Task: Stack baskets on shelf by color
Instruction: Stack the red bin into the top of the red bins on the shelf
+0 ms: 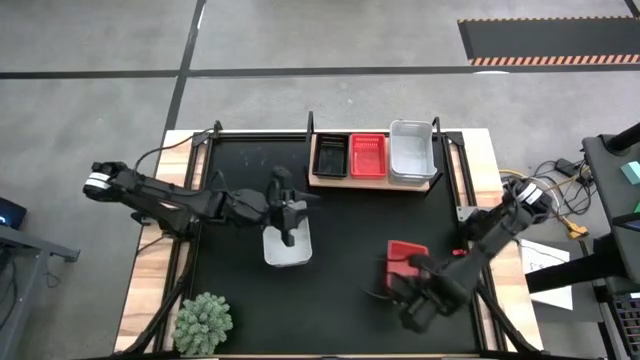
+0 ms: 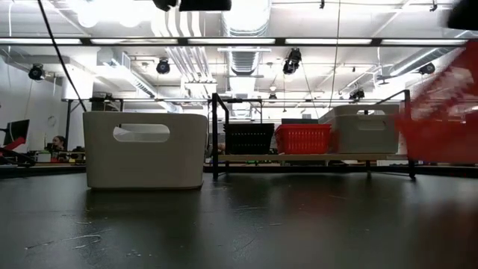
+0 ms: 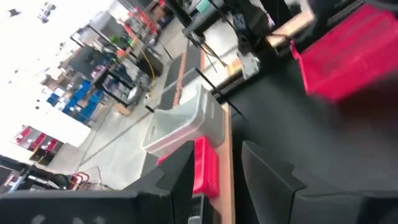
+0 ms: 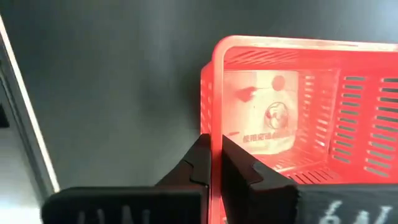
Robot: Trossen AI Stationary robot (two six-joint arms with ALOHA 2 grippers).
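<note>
Red basket (image 4: 298, 118) fills the right wrist view; the right claw (image 4: 214, 162) is closed on its near wall, one finger inside, one outside. From above this basket (image 1: 406, 256) sits at the bench's (image 1: 340, 310) right front, partly hidden under the arm. The left claw (image 1: 290, 222) hangs over a white basket (image 1: 290, 247) at the centre; I cannot tell if its fingers are apart. On the shelf (image 1: 370, 182) stand black (image 1: 330, 155), red (image 1: 368, 156) and white (image 1: 411, 152) baskets side by side.
</note>
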